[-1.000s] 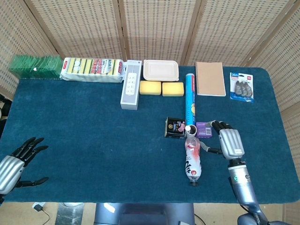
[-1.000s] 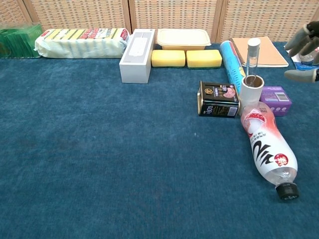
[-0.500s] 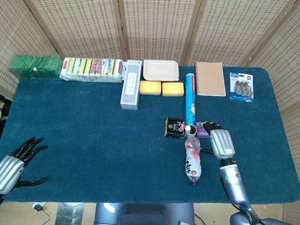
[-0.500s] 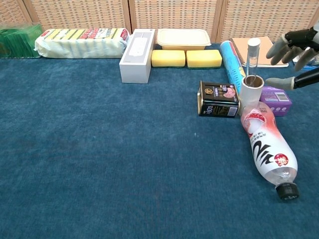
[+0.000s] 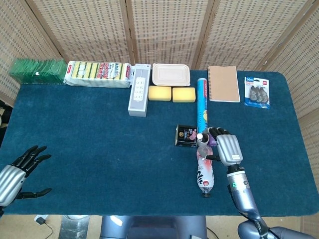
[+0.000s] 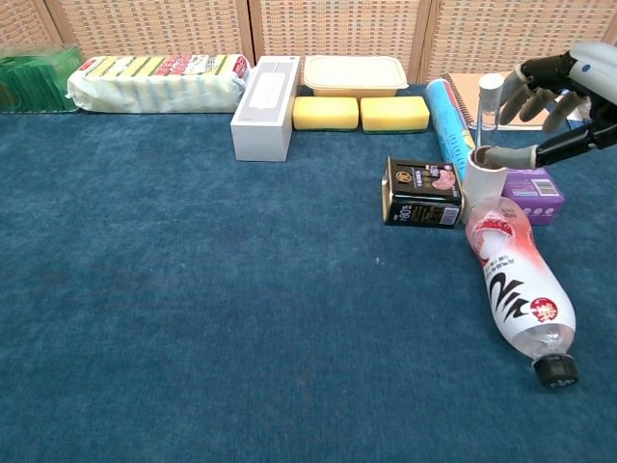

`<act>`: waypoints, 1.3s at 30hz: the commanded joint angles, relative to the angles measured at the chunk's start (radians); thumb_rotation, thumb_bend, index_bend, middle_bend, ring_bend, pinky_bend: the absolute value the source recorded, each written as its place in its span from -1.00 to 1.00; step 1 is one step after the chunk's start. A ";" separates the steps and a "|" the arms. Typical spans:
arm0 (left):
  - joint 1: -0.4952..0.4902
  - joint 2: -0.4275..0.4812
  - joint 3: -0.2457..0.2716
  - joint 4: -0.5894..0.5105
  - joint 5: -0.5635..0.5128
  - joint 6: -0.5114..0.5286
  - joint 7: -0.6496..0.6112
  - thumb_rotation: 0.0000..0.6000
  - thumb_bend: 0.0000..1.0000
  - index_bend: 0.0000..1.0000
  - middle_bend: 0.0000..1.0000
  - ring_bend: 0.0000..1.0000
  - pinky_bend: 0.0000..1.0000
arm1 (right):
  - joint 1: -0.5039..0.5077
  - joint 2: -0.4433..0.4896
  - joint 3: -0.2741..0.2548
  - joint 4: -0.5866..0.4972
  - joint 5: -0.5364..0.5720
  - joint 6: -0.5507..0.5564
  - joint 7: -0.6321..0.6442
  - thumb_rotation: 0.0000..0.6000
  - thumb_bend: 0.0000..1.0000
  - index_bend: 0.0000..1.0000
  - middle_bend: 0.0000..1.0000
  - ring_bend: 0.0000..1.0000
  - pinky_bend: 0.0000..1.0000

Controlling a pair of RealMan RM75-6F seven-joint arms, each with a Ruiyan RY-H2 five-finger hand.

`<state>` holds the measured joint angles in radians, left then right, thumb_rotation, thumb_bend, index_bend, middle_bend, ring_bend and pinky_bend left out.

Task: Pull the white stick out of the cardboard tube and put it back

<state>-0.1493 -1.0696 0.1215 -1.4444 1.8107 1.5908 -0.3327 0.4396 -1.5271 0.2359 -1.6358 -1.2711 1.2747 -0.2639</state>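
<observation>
The stick (image 6: 490,100) stands upright in the tube (image 6: 485,180), between the black tin (image 6: 422,193) and the purple box (image 6: 533,193). The right hand (image 6: 557,100) is spread beside it, seemingly not yet gripping. Best to pinch high and pull straight up, lest the tube tip.

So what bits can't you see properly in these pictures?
- Stick inside the tube: its lower part is hidden by the tube wall, both views.
- Right hand: whether it touches the stick can't be told; chest view edge cuts it off.
- Purple box: mostly covered by the hand, head view.
- Left hand: cut by head view's edge.
</observation>
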 commanded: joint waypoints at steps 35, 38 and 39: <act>-0.013 -0.002 -0.004 -0.009 -0.018 -0.035 0.010 0.54 -0.77 -0.68 -0.83 -0.94 -0.53 | 0.072 -0.059 0.038 0.044 0.064 -0.015 -0.088 0.49 -0.44 -0.14 -0.11 -0.19 -0.20; -0.013 -0.002 -0.005 -0.011 -0.020 -0.036 0.012 0.54 -0.77 -0.68 -0.83 -0.94 -0.53 | 0.074 -0.058 0.038 0.045 0.069 -0.017 -0.090 0.55 -0.44 -0.13 -0.10 -0.18 -0.20; -0.013 -0.002 -0.005 -0.011 -0.021 -0.036 0.013 0.54 -0.77 -0.68 -0.83 -0.94 -0.53 | 0.074 -0.058 0.037 0.045 0.071 -0.017 -0.091 0.58 -0.43 -0.12 -0.09 -0.17 -0.19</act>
<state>-0.1621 -1.0719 0.1162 -1.4557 1.7901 1.5547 -0.3195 0.5138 -1.5852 0.2733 -1.5911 -1.2006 1.2579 -0.3541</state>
